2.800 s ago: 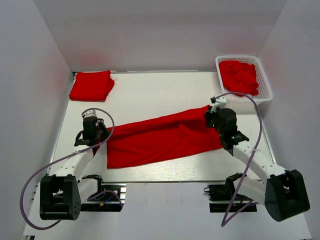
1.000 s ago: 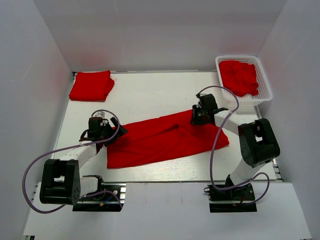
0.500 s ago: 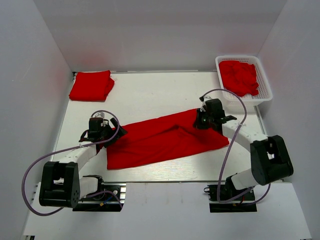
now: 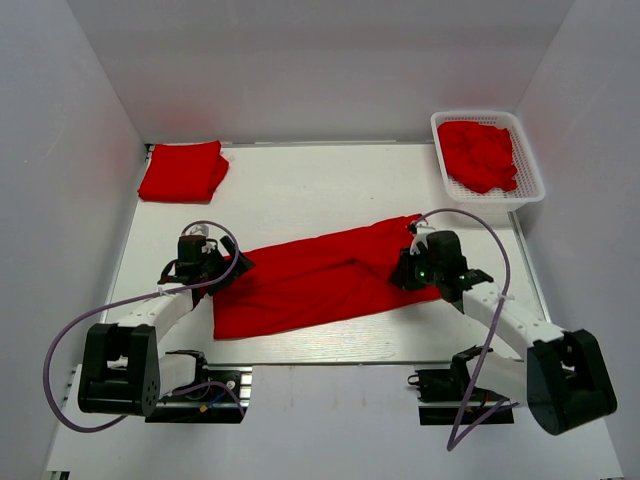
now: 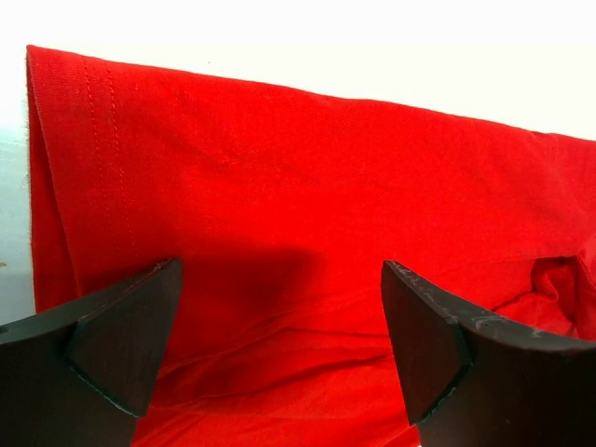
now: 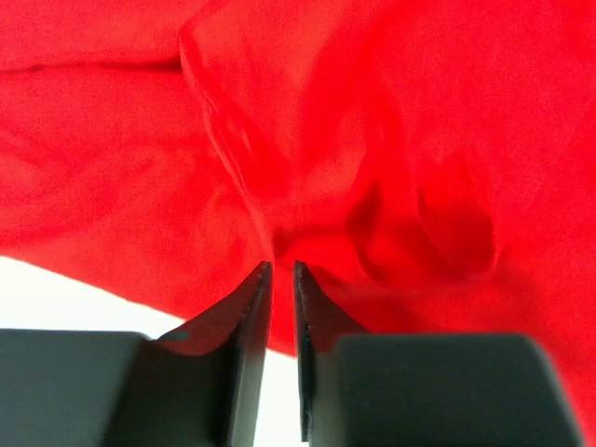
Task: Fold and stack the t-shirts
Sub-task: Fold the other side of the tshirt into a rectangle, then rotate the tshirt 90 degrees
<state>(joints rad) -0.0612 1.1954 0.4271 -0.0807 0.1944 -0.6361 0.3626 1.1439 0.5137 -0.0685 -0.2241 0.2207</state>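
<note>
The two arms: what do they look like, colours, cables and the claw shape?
The left arm and right arm have white links with bulky black joint housings. A thin greyish-purple cable loops loosely along each. The left claw has dark, wedge-shaped fingers with scuffed faces; the right claw has dark fingers tapering to thin tips.

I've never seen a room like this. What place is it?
Probably a robot test booth: plain white walls box in a white table, a left arm and right arm are bolted at its near edge, and red t-shirts sit in a basket near a spread t-shirt.
</note>
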